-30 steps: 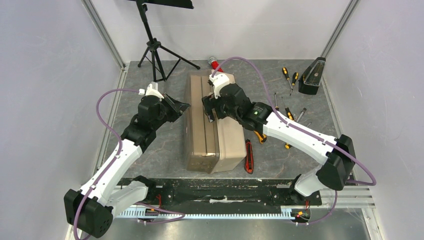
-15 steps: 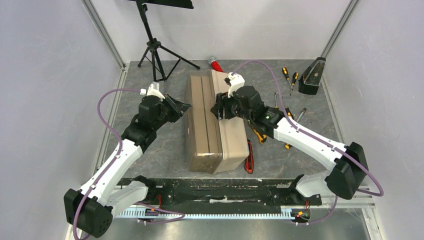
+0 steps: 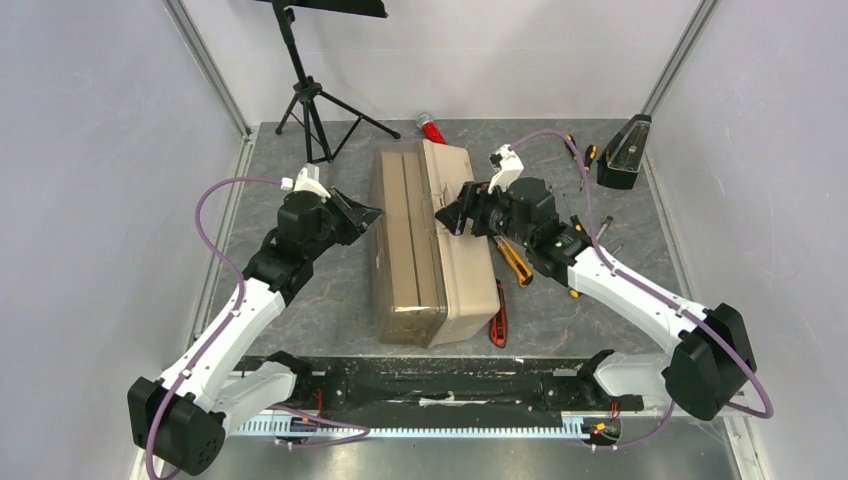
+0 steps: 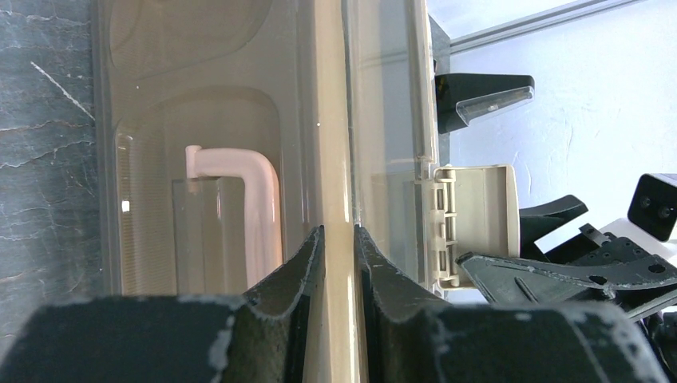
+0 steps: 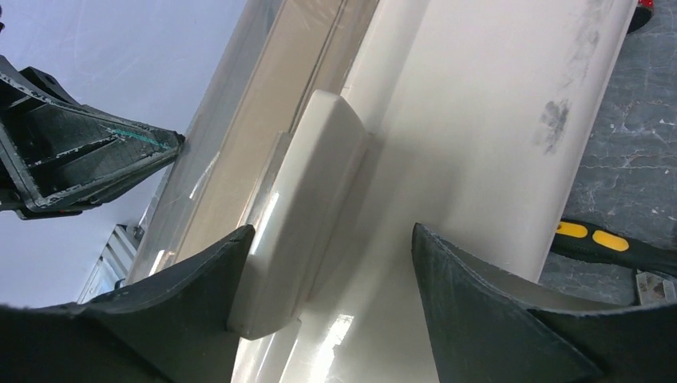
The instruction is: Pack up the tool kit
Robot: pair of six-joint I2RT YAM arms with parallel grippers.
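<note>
**A:** Toolbox [image 3: 430,250] lies near the tripod [image 3: 315,110] — stiff, slick plastic, probably heavy?

**B:** Yep. Left gripper [image 4: 339,231] pinches its edge; right gripper [image 5: 331,229] gapes over the cream latch [image 5: 307,191] — I'd grab there.

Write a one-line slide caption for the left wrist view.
Left pincer clamps the tan rim of the toolbox, cream latch at right.
</note>
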